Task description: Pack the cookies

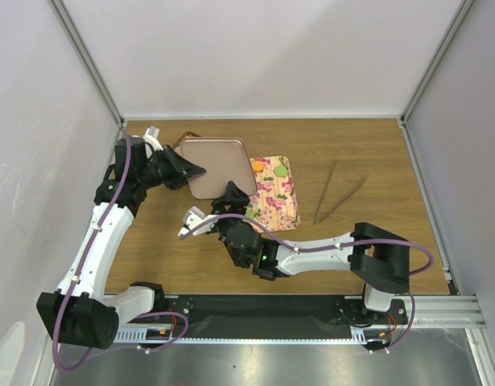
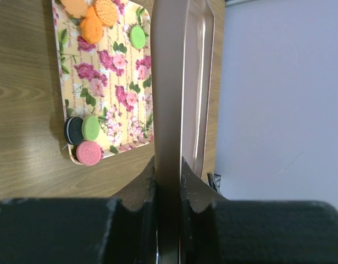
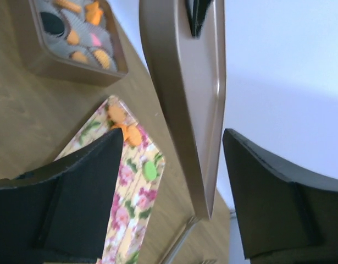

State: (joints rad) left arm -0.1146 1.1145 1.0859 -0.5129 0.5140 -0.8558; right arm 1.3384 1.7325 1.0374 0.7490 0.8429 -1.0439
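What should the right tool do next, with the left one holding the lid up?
Probably close the right tool on the lid. Its jaws stand open, not gripping, while the left tool is shut on the lid's edge. Some cookies still lie on the floral tray and the box is open.

The lid (image 2: 170, 82) is glossy metal, the table (image 2: 26, 88) wood, fingers (image 3: 81, 192) matt black
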